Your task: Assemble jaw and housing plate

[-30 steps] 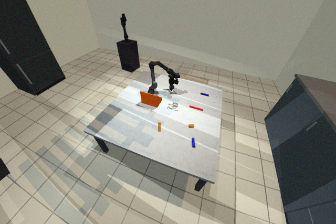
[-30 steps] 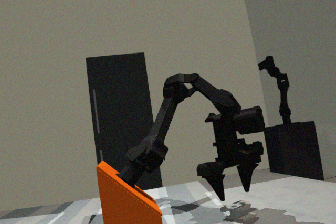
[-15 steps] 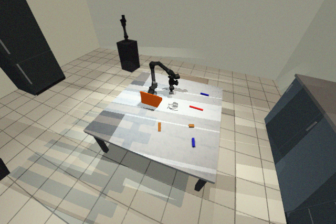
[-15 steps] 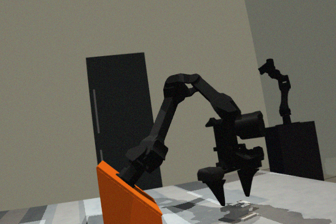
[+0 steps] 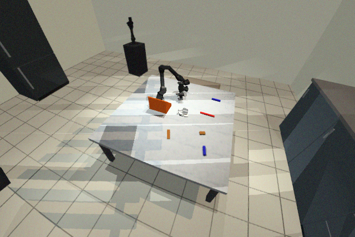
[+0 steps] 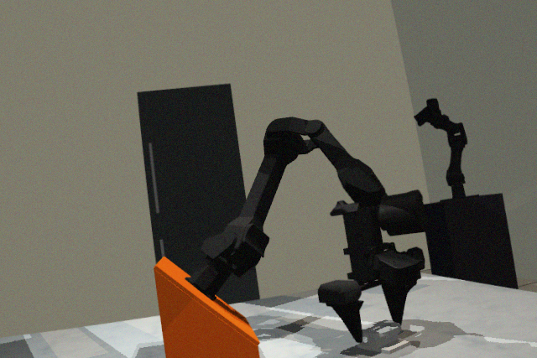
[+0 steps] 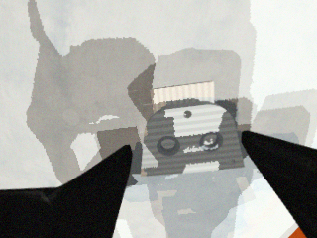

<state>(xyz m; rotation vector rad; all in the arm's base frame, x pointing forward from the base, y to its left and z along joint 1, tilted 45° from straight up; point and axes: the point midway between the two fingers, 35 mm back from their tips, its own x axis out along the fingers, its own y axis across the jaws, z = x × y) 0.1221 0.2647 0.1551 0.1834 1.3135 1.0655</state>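
Note:
The grey housing plate [image 5: 183, 111] [image 6: 383, 335] [image 7: 198, 121] lies over the small jaw assembly on the table. In the wrist view it shows two round openings with round ends in them, and one small hole. A pale ridged strip [image 7: 184, 93], perhaps part of a jaw, sticks out past its curved edge. The pins and gear teeth are hidden, and I cannot tell whether the plate is fully seated or level. My gripper [image 5: 180, 98] [image 6: 378, 332] [image 7: 184, 143] is open and empty, pointing down. In the wrist view its fingertips appear on either side of the plate, without visible contact.
An orange wedge [image 5: 158, 104] [image 6: 195, 314] stands beside the arm's base. A red bar [image 5: 207, 114], a blue bar [image 5: 216, 100], another blue bar [image 5: 204, 150] and two orange blocks [image 5: 168, 134] [image 5: 202, 132] lie on the table. Another arm stands on a black pedestal [image 5: 136, 58] [image 6: 470, 236].

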